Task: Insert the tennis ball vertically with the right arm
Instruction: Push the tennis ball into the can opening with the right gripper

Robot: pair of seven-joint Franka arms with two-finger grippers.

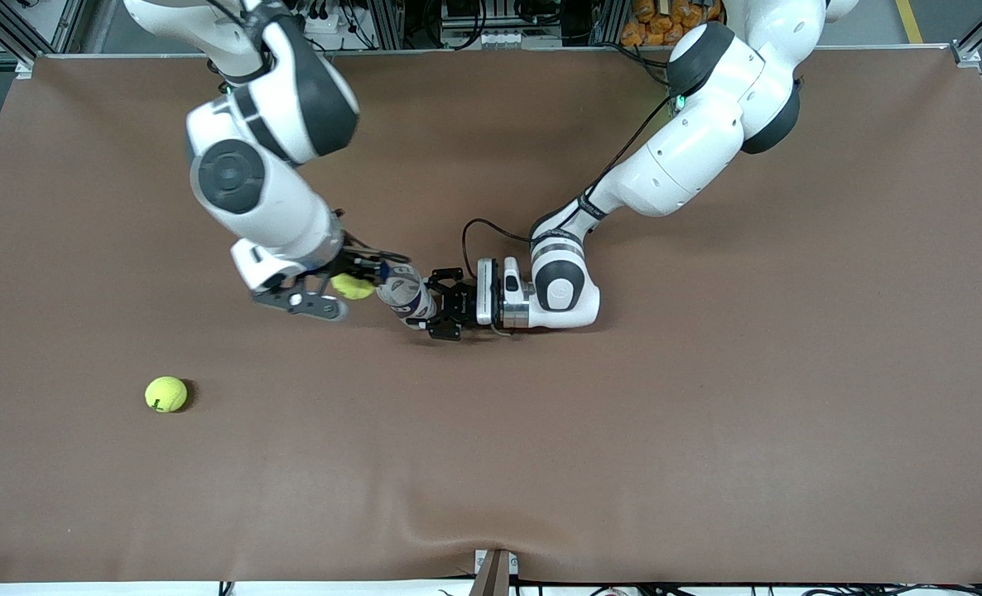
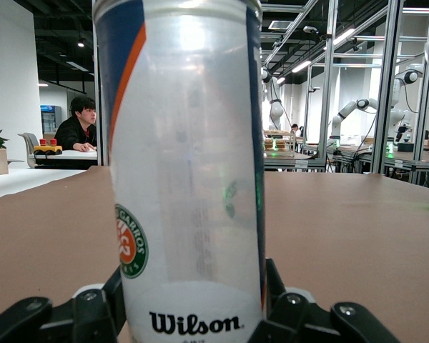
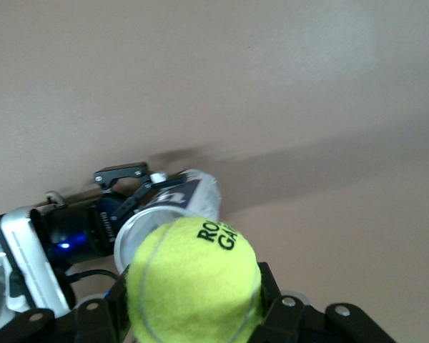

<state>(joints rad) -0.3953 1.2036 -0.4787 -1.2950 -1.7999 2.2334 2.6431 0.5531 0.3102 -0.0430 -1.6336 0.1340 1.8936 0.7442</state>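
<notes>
The right tool [image 3: 193,314], clamped on a tennis ball [image 3: 193,282], hovers just beside the upright tube's [image 1: 406,296] open mouth, which the left tool [image 1: 445,305] grips low; next, centre and lower.

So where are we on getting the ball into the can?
Done: right gripper has a tennis ball; left gripper has the upright Wilson can between its fingers. In hand: ball beside the can's mouth. Left: lowering it in. Second ball lies untouched.
</notes>
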